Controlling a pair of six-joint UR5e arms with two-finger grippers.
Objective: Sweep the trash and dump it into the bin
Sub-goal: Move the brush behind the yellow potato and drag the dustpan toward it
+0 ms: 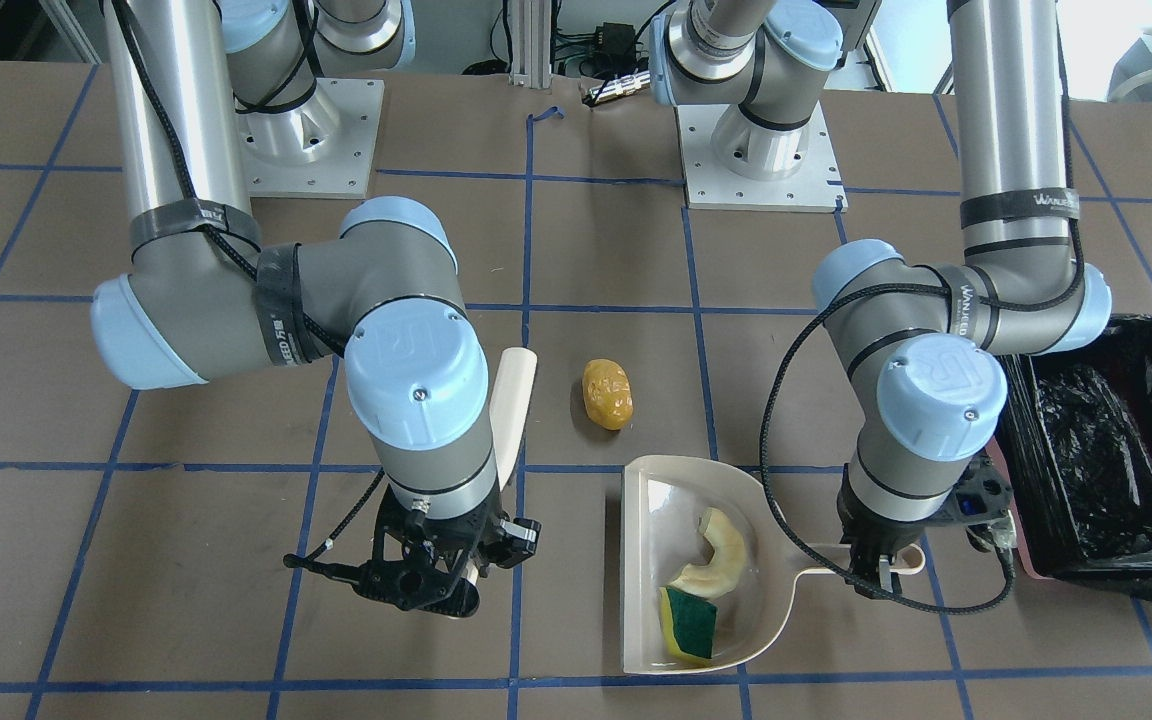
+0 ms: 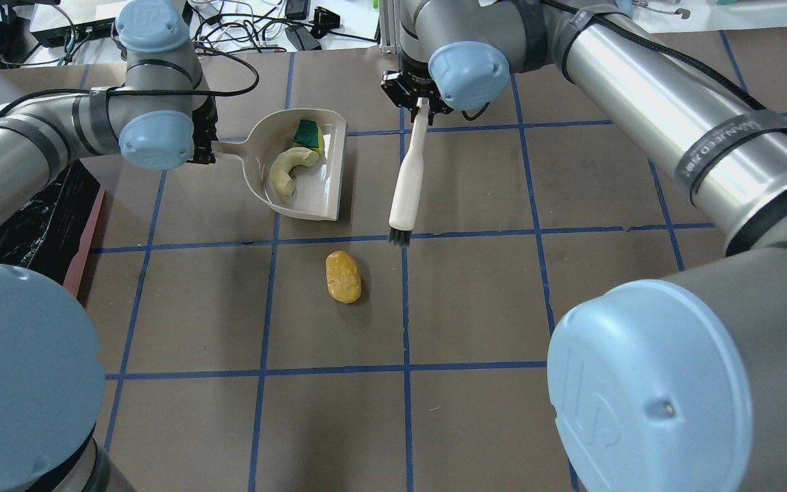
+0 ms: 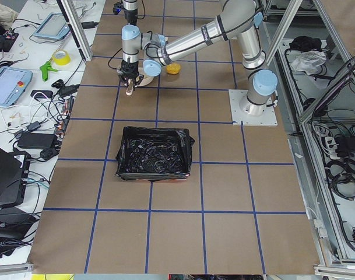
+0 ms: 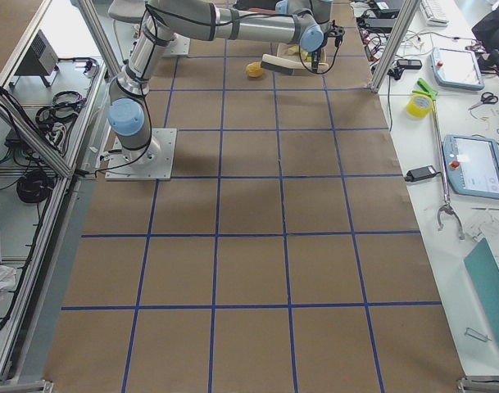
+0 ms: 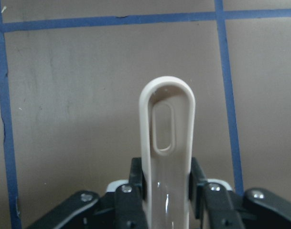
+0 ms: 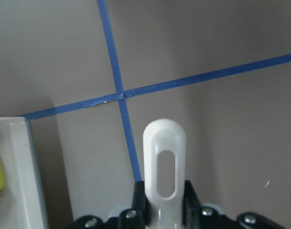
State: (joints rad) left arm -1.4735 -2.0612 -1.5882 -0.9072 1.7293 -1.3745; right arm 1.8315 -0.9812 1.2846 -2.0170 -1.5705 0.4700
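Observation:
The golden-brown potato-like lump (image 1: pixel 607 394) lies on the table (image 2: pixel 343 277), apart from the beige dustpan (image 1: pixel 648 500). The cream crescent slice (image 1: pixel 711 565) and the green-and-yellow sponge piece (image 1: pixel 689 622) lie inside the dustpan (image 2: pixel 318 201). My left gripper (image 1: pixel 881 572) is shut on the dustpan's handle (image 5: pixel 167 143). My right gripper (image 1: pixel 436 590) is shut on the handle (image 6: pixel 164 162) of a white brush (image 2: pixel 408 181). The brush's black bristles (image 2: pixel 399 237) are in the air above the table, near the lump. The bin (image 1: pixel 1106 450), pink-sided with a black bag, stands just beyond my left gripper.
The bin also shows in the overhead view (image 2: pixel 45 225) under my left arm, and in the exterior left view (image 3: pixel 154 154). Both arm bases (image 1: pixel 761 160) are bolted at the table's robot side. Blue tape lines grid the brown tabletop.

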